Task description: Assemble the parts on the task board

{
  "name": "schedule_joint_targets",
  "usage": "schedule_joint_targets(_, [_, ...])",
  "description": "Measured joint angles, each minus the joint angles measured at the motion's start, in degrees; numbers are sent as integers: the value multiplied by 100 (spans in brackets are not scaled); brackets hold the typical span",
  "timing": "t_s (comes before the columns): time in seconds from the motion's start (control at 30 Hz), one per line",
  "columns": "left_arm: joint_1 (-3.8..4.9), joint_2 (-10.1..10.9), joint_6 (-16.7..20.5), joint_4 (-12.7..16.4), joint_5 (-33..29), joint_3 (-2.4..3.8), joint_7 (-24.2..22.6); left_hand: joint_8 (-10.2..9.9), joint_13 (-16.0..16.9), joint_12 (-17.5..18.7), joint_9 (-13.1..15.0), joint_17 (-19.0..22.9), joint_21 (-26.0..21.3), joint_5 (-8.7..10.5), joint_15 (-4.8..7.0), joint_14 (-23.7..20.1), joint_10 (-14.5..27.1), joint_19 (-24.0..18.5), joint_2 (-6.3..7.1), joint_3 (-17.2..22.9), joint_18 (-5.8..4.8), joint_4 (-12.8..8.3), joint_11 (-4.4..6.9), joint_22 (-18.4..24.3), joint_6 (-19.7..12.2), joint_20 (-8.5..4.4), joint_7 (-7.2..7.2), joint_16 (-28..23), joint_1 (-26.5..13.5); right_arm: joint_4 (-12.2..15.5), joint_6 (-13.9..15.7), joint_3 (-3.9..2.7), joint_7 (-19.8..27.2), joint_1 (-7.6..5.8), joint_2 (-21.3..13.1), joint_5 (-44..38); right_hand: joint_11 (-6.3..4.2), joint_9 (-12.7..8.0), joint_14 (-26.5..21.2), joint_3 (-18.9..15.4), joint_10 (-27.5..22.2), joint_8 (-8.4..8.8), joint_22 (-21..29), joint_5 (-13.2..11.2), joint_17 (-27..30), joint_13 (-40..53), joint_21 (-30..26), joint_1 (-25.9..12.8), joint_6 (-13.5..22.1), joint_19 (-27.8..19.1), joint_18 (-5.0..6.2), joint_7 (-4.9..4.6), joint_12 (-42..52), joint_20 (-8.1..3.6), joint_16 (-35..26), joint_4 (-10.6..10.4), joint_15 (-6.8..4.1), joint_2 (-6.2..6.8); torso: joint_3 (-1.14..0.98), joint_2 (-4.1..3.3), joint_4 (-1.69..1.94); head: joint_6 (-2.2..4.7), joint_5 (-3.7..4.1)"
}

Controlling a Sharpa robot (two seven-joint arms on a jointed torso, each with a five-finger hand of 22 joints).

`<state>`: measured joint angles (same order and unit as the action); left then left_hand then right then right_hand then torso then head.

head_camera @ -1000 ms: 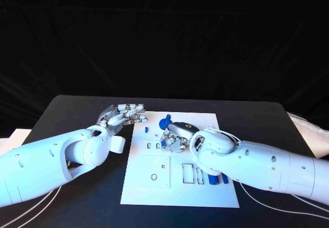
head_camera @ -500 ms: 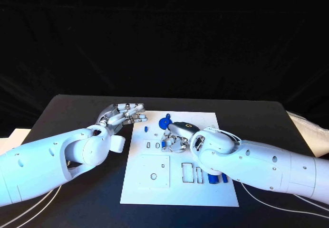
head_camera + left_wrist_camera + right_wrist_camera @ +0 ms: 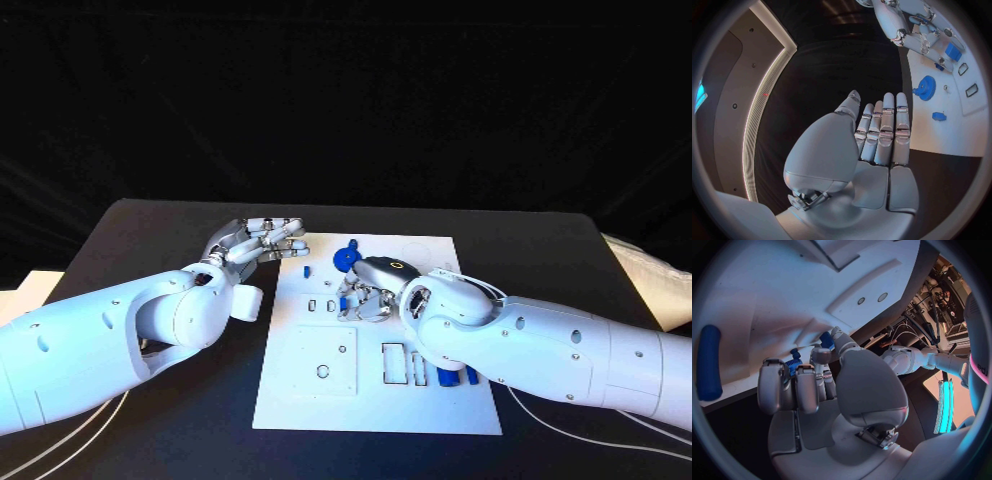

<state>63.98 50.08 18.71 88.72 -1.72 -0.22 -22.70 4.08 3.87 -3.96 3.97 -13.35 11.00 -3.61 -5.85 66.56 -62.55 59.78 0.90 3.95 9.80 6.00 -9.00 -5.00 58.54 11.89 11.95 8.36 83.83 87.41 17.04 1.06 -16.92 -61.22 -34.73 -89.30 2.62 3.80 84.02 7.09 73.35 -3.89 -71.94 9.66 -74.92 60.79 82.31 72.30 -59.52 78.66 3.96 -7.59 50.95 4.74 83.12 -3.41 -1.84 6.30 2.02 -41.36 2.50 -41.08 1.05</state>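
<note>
The white task board (image 3: 325, 405) lies in the middle of the black table. My right hand (image 3: 372, 290) hovers low over the board's middle, fingers curled, and holds a small blue part (image 3: 794, 365). A blue gear (image 3: 345, 260) stands on the board just beyond that hand. My left hand (image 3: 263, 240) is off the board's far left corner, fingers straight and side by side, holding nothing. From its wrist, the left hand (image 3: 879, 135) points toward the gear (image 3: 926, 87) and a small blue piece (image 3: 939, 116).
Two long blue parts (image 3: 456, 377) lie on the board's right side, under my right forearm; one long blue part (image 3: 709, 362) is in the right wrist view. Several empty slots (image 3: 394, 363) are cut in the board's near half. Black table surrounds the board.
</note>
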Motion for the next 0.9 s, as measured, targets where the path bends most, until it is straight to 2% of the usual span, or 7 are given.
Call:
schedule_joint_targets(0.33, [0, -9, -1, -8, -1, -2, 12, 0, 0, 0, 0, -74, -23, 0, 23, 133, 0, 122, -22, -32, 1, -32, 0, 3, 0, 7, 0, 14, 22, 165, 546, 2, 82, 21, -87, -8, 21, 0, 0, -252, -21, 0, 13, 22, 1, -57, 0, -36, 78, -20, 0, 3, -20, 20, -22, -108, 0, 36, 0, 0, 4, 4, 2])
schedule_joint_targets(0.57, [-1, 1, -3, 2, 214, -1, 241, 30, 206, -288, 23, -892, 713, 0, 471, 1626, -797, 1374, -80, -248, 0, 137, 369, -370, 225, -446, -223, 1276, -299, 620, 987, -47, 546, -29, -483, 135, 22, 1, 0, -417, -61, 0, 44, 22, 1, -78, -23, -35, 142, -20, -1, -19, -20, 20, -57, -182, 0, 35, -16, 13, -1, 16, -23])
schedule_joint_targets(0.6, [0, 10, -6, 15, 287, -1, 322, 30, 271, -376, 28, -1377, 857, 0, 530, 1698, -964, 1563, -64, -295, 0, 184, 426, -451, 259, -515, -262, 1846, -367, 677, 1019, -58, 646, -60, -554, 193, 21, 1, -12, -425, -62, -1, 55, 22, 1, -81, -46, -31, 142, -35, 0, -19, -20, 35, -68, -174, 12, 31, -19, 16, -3, 19, -26])
schedule_joint_targets(0.73, [26, 55, -66, 89, 815, 0, 879, 227, 745, -973, 112, -4785, 1671, 0, 750, 1746, -1533, 2197, 19, -477, -1, 348, 668, -1043, 429, -770, -511, 5512, -592, 913, 1087, -78, 1125, -286, -932, 622, 33, 1, 0, -455, -144, -1, 168, 88, 1, -139, -118, 217, 191, -133, -1, -28, -64, 50, -150, -145, 42, -110, -44, 46, -20, 7, -51])
schedule_joint_targets(0.77, [38, 61, -88, 102, 939, 0, 1008, 261, 814, -1052, 132, -5027, 1840, 0, 774, 1746, -1556, 2246, 26, -493, -1, 354, 691, -1215, 457, -789, -531, 5761, -600, 940, 1091, -82, 1197, -333, -1004, 719, 32, 1, 0, -457, -154, -1, 203, 88, 2, -146, -132, 266, 191, -155, 0, -28, -64, 30, -175, -143, 42, -159, -49, 53, -24, 3, -55])
schedule_joint_targets(0.8, [82, 66, -154, 128, 1259, -1, 1333, 428, 1173, -1452, 233, -5879, 2970, 0, 837, 1745, -1575, 2378, -2, -577, -144, 403, 761, -2423, 559, -863, -570, 6762, -684, 969, 1097, -86, 1289, -399, -1101, 863, 32, 1, 0, -454, -154, -1, 228, 114, 1, -151, -132, 328, 191, -185, 0, -28, -64, 41, -178, -140, 42, -221, -57, 63, -30, -1, -58])
schedule_joint_targets(0.9, [208, 36, -329, 155, 1882, -1, 1968, 670, 1822, -2180, 400, -6136, 4460, 0, 859, 1736, -1465, 2416, -73, -760, -327, 588, 836, -4077, 603, -963, -648, 7628, -925, 1039, 1144, -101, 1528, -603, -1449, 1406, 31, 1, 0, -366, -154, -1, 250, 190, 2, -149, -157, 524, 191, -184, 0, -28, -64, 41, -178, -51, 42, -337, -71, 88, -46, -20, -60])
